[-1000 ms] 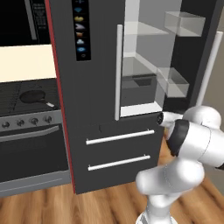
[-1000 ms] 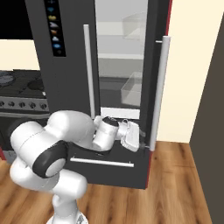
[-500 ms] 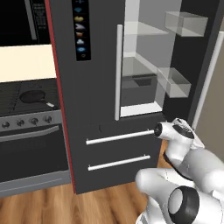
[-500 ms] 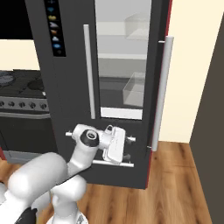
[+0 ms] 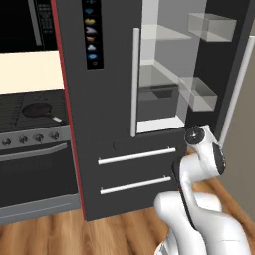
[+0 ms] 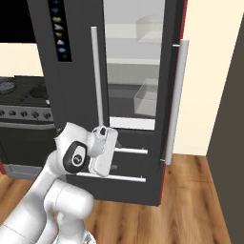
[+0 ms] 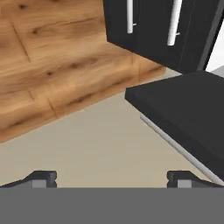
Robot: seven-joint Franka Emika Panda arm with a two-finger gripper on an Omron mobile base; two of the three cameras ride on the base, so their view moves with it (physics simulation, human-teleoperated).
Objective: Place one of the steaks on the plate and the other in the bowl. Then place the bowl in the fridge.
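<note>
A: Nearest the base, what's the arm doing?
B: Folded low in front of the fridge; the gripper has its jaws spread fully, nothing between the fingertips, pointed at wood floor and the dark door's lower edge.
A: Fridge state?
B: Right door swung open; glass shelves and clear door bins visible. Two drawers with silver bar handles sit just behind the arm.
A: Farther left?
B: Black stove with a dark frying pan on the burners. Steaks, plate, bowl can't be made out.
</note>
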